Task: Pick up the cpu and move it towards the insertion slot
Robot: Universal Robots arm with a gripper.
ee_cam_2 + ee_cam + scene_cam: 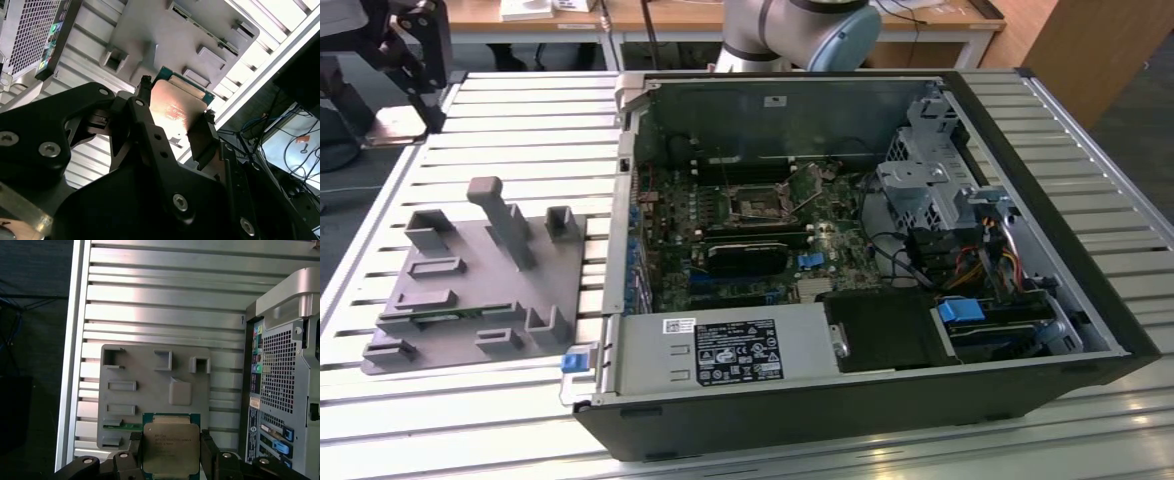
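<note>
Hand [171, 447] grips cpu [170, 447] above grey fixture [150, 390].

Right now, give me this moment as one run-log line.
gripper: shut on cpu | position: above grey fixture plate | insertion slot: empty, in open case

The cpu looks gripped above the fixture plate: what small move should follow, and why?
Probably a short sideways carry toward the open computer case. The tool is shut on the silvery square cpu, held above the grey plastic fixture plate, while the silver-framed insertion slot sits inside the case.
</note>
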